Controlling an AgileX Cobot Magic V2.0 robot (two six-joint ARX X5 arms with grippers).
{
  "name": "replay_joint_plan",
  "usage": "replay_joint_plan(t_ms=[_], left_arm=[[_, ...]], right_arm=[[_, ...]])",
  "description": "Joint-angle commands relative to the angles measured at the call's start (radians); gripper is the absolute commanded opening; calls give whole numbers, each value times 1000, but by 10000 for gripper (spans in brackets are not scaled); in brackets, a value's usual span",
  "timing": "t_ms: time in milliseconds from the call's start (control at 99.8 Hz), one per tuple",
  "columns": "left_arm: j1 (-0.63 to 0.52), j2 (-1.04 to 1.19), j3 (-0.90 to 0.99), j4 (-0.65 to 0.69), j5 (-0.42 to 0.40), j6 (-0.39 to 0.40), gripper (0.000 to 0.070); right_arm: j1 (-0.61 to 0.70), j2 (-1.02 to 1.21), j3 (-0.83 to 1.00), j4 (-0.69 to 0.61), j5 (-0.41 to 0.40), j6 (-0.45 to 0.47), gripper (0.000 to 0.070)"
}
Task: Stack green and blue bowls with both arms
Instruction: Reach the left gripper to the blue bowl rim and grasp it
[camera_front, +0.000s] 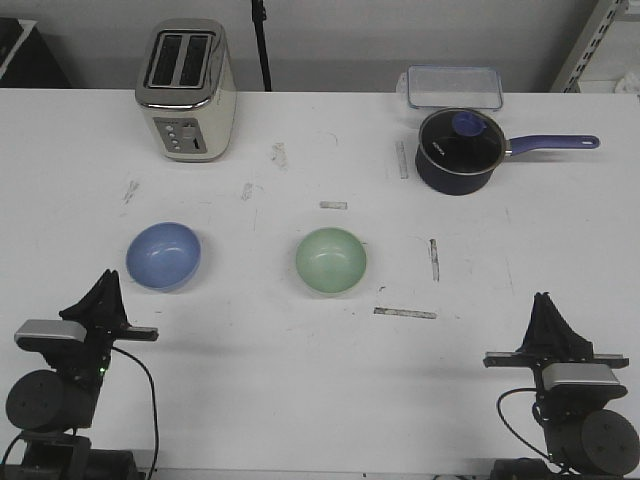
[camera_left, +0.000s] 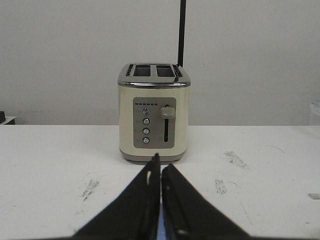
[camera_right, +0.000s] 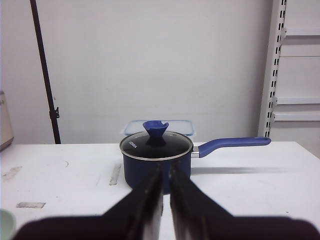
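Open tabletop (camera_front: 300, 390) along near edge between both arms. Blue bowl (camera_front: 163, 255) and green bowl (camera_front: 331, 260) sit well apart mid-table. Toaster (camera_front: 187, 90) blocks far-left corner; saucepan (camera_front: 460, 150) and clear container (camera_front: 452, 86) crowd far-right.

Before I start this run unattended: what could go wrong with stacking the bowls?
Both bowls are smooth and round; the blue bowl or green bowl may slide on the table if an end effector nudges its rim. Meeting at one bowl, the left end effector and right end effector could collide.
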Motion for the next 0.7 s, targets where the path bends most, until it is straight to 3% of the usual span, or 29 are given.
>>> replay_joint_plan(t_ms=[0,180,691], left_arm=[[1,57,60,-8,-3,53,1],[1,212,180,-64,-3,84,1],[0,610,453,-414,31,72,2]], right_arm=[[1,-3,1,14,0,-5,15],[1,-3,1,14,0,-5,15],[1,-3,1,14,0,-5,15]])
